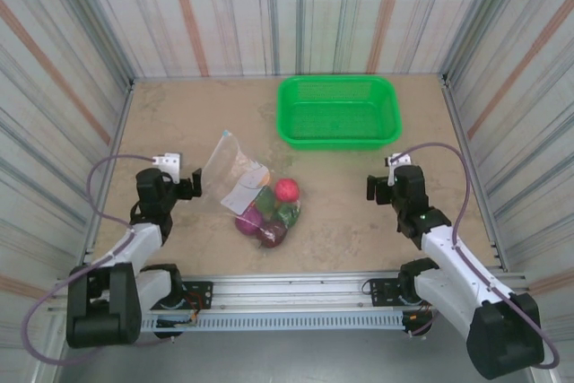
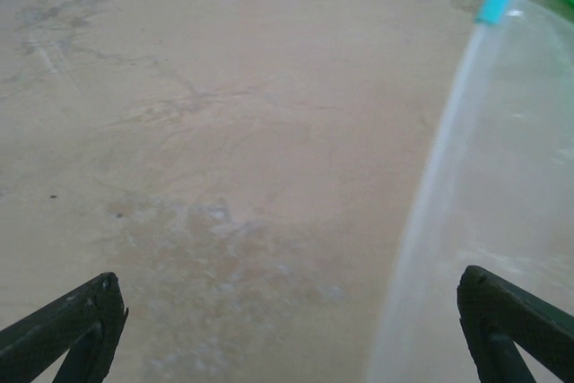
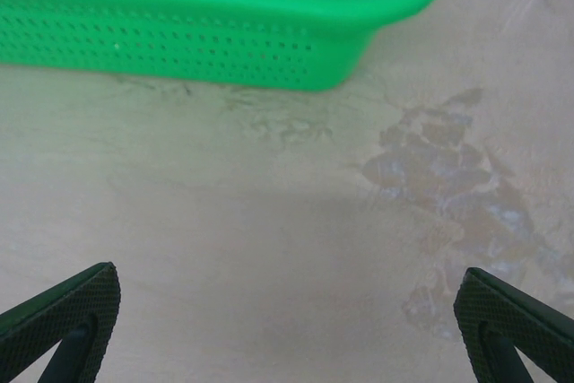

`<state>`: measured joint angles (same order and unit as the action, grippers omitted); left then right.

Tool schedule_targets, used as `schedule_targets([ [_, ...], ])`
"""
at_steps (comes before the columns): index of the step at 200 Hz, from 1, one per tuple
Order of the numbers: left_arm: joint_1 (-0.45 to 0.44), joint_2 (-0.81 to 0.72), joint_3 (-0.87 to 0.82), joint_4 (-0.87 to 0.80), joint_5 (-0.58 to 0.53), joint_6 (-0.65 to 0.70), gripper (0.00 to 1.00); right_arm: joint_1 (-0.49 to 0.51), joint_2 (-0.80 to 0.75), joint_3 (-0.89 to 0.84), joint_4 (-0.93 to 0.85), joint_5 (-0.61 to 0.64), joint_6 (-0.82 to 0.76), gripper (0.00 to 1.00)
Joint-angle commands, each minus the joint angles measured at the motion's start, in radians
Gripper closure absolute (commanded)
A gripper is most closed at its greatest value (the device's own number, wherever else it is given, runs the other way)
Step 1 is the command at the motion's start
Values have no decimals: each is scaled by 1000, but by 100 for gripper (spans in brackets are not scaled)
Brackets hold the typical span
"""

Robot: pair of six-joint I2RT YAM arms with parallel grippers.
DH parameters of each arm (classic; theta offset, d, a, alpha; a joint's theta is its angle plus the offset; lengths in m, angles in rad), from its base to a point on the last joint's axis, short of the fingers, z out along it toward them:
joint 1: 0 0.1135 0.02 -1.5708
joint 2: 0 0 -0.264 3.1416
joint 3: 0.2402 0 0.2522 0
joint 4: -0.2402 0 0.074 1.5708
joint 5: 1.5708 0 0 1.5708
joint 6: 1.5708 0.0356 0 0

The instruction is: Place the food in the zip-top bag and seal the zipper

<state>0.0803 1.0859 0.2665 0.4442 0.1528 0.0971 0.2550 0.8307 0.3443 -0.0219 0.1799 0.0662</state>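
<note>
Zip-top bag (image 1: 231, 168) flat on table (image 1: 359, 239), just beside left gripper (image 2: 291, 329); food (image 1: 270, 210) clustered against its near end. We judge bag thin, limp, slippery: pinch one lip by zipper (image 2: 429, 195). Food light, rigid, apt to roll. We count one bag, one basket (image 1: 338, 112), six food pieces. Left gripper and right gripper (image 3: 287, 325) spread wide, empty.

At the left wrist the zip-top bag (image 2: 502, 186) ran off the right and bottom edges, its zipper (image 2: 439, 159) blurred. The green basket (image 3: 224, 33) was cropped top and left at the right wrist. From above, the food (image 1: 269, 208) overlapped; whether the bag was shut was too small to judge.
</note>
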Motion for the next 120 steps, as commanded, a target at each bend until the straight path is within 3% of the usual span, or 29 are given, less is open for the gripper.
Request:
schedule_targets([
  [1,30,99,24,191,97,53,1,-22,-28,-90,300,-80,-62,1],
  [11,15,151,45,226,81,60,1,-41,-4,-124,379,-48,-38,1],
  [39,-28,261,196,55,37,89,1,-104,118,-113,413,-50,-35,1],
  [80,-36,271,209,43,-26,77,1,-176,322,-54,550,-161,-86,1],
  [103,-36,327,279,-30,-63,59,1,-246,440,-32,696,-260,-79,1],
  [120,-45,328,281,-31,-71,65,1,-279,526,-34,836,-256,-31,1],
])
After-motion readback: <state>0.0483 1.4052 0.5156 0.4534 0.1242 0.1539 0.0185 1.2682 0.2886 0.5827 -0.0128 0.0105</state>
